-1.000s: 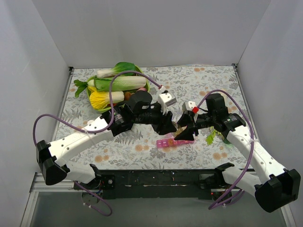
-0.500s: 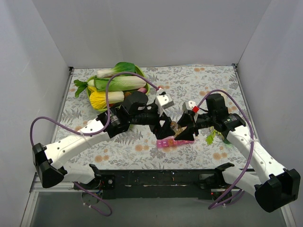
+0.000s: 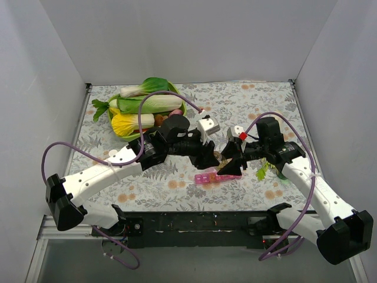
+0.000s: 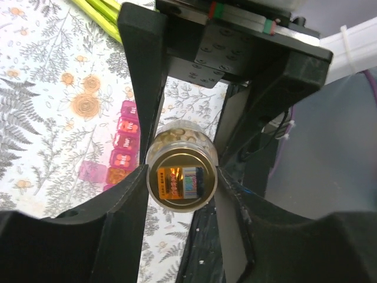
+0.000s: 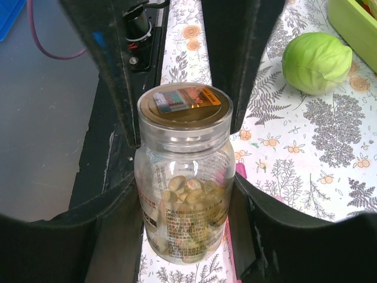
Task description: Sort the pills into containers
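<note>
A small clear bottle [image 5: 184,194] with a gold cap [image 4: 181,180] holds amber pills [image 5: 188,190]. My right gripper [image 5: 185,215] is shut on the bottle's body and holds it above the mat. My left gripper [image 4: 181,184] faces it, its fingers pressed on both sides of the cap. In the top view the two grippers, left [image 3: 212,155] and right [image 3: 228,160], meet over the mat's front middle, and the bottle between them is mostly hidden. The pink pill-box strip [image 3: 210,177] lies on the mat just below them, one lid open [image 4: 125,144]. A sliver shows behind the bottle [image 5: 241,171].
A green bowl [image 3: 182,109] heaped with cabbages and a yellow vegetable stands at the back left. A small round green vegetable [image 5: 317,62] lies on the mat. Leafy greens [image 3: 263,170] lie by the right arm. White walls enclose the table.
Half a second ago my left gripper sat a little farther left. It has come back to the bottle's cap. The right gripper and bottle have barely moved.
</note>
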